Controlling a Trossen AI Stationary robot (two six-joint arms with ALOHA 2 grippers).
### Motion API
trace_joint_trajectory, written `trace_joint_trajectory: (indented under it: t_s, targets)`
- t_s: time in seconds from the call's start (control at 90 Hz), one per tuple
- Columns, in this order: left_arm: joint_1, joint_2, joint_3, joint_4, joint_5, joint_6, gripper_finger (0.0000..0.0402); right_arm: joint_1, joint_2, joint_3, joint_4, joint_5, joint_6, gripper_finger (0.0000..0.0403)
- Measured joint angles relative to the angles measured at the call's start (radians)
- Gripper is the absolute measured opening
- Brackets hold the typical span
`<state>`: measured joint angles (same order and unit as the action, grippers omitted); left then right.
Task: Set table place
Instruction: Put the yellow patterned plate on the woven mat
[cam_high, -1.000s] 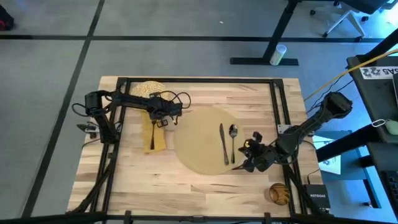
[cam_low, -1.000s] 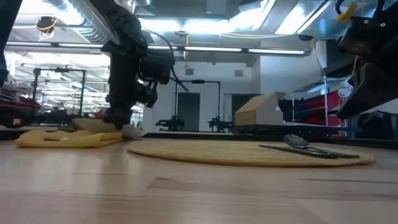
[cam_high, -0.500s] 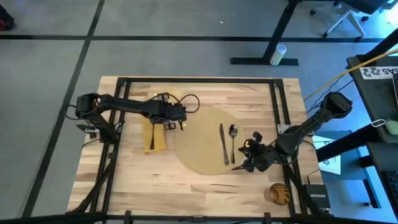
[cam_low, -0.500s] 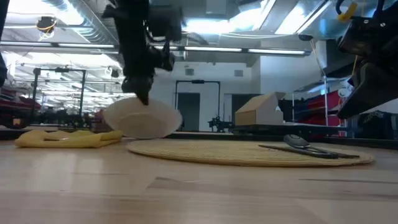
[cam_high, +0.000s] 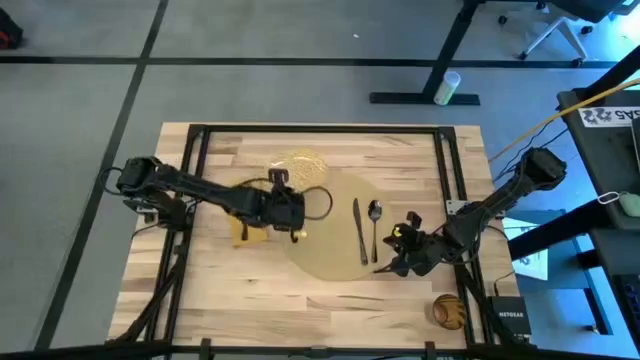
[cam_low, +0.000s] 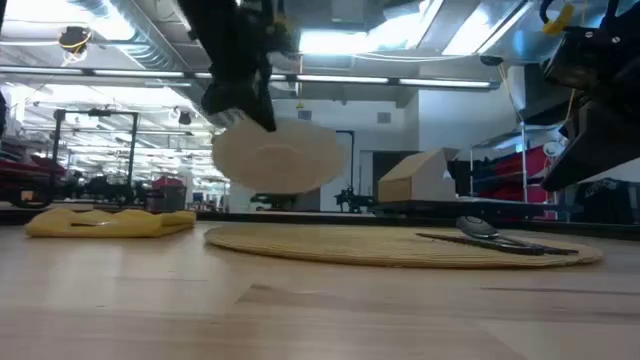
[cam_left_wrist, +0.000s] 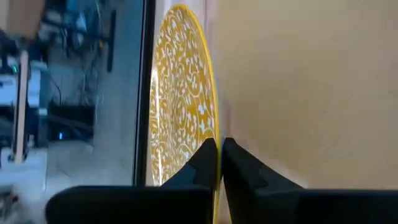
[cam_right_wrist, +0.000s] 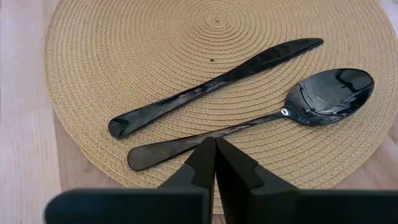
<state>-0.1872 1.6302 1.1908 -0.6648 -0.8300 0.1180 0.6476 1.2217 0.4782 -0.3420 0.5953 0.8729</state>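
A speckled yellow round plate (cam_high: 302, 165) hangs in the air over the far left edge of the place (cam_high: 335, 240), a large tan woven mat lying on the table (cam_high: 420, 160). My left gripper (cam_left_wrist: 219, 155) is shut on the plate; the low view shows the plate (cam_low: 280, 155) well above the mat. A dark knife (cam_right_wrist: 211, 81) and a dark spoon (cam_right_wrist: 280, 112) lie on the mat's right part. My right gripper (cam_right_wrist: 215, 152) is shut, holds nothing and hovers over the mat's near right edge. My left gripper pinches the plate's rim (cam_left_wrist: 215, 134) between its two fingers, one on the patterned top face and one on the underside. The rest of the plate reaches past the fingertips toward the table's far edge. The plate is lifted clear of table and mat and is tilted, its pale underside (cam_low: 285, 160) showing in the low view.
A mustard-yellow napkin (cam_high: 243, 233) lies on the table left of the mat, partly under my left arm. A round wooden object (cam_high: 449, 311) sits near the table's near right corner. The black frame (cam_high: 320, 128) runs along the table's edges.
My left gripper has gone up and toward the table's right edge with the plate. The plate was down by the napkin at the far left; it is now lifted clear and hangs over the mat's far left edge.
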Motion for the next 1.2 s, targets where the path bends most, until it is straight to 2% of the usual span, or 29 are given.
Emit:
trace_joint_trajectory:
  t_s: [0.389, 0.578, 0.756, 1.2]
  targets:
    - [-0.187, 0.048, 0.0, 0.172, 0.016, -0.009, 0.0, 0.0, 0.0, 0.0, 0.001, 0.015, -0.009, 0.0]
    - [-0.19, 0.113, 0.0, 0.197, 0.016, -0.016, 0.0, 0.0, 0.0, 0.0, 0.002, 0.015, -0.009, 0.0]
    - [-0.19, 0.172, 0.0, 0.296, 0.016, 0.02, 0.0, 0.0, 0.0, 0.0, 0.003, 0.015, -0.009, 0.0]
    - [-0.208, 0.188, 0.0, 0.378, 0.083, -0.02, 0.0, 0.0, 0.0, 0.0, 0.002, 0.015, -0.01, 0.0]
